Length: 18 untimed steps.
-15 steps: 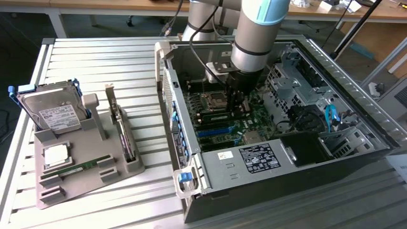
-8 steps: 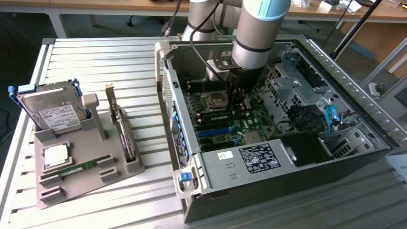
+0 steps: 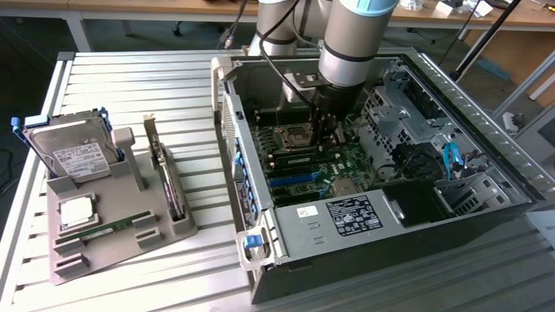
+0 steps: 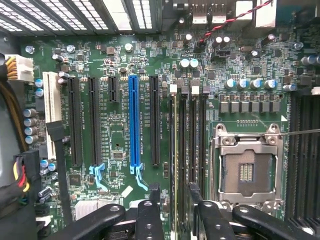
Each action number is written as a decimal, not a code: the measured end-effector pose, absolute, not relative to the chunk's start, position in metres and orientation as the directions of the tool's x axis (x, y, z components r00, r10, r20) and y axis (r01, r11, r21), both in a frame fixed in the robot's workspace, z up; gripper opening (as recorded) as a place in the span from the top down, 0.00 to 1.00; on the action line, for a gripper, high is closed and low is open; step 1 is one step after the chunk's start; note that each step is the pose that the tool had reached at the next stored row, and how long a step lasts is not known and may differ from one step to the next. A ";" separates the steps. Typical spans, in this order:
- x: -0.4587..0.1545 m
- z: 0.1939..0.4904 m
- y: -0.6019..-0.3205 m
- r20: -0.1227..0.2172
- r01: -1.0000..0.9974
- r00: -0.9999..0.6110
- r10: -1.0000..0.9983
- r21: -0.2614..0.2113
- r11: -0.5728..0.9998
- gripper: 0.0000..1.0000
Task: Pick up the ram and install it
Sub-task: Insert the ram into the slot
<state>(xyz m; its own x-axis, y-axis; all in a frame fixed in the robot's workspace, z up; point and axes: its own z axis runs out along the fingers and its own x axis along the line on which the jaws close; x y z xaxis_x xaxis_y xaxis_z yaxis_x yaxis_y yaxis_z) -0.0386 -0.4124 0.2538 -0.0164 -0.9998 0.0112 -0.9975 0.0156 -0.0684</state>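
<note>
A pale slatted metal desk (image 3: 130,71) carries an open black computer tower case (image 3: 364,266) lying on its side, and beside it, toward the exterior view's left, a grey moulded parts holder (image 3: 121,244). Wooden workbenches (image 3: 130,6) stand behind.

The arm reaches down into the case, and the black two-fingered gripper (image 4: 173,197) hangs just over the green motherboard (image 4: 120,130). Its fingers stand a moderate way apart, straddling the thin green ram stick (image 4: 175,150). That stick stands on edge in the first of the black memory slots (image 4: 192,135), between the blue expansion slot (image 4: 133,120) and the empty silver processor socket (image 4: 246,167). Whether the fingers touch the stick I cannot tell.

In the exterior view the holder keeps a silver hard drive in a blue-tabbed frame (image 3: 74,156) upright at its back, a dark expansion card with a metal bracket (image 3: 165,175) standing in a groove, a square silver processor chip (image 3: 77,211) lying flat, and a second green memory stick (image 3: 108,229) in a front groove.
</note>
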 end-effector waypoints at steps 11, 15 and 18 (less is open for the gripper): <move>-0.039 0.277 -0.412 0.011 -0.998 -0.016 -1.000 -0.068 0.016 0.66; -0.039 0.280 -0.412 0.011 -0.998 -0.016 -1.000 -0.069 0.016 0.66; -0.039 0.280 -0.412 0.011 -0.998 -0.016 -1.000 -0.068 0.015 0.66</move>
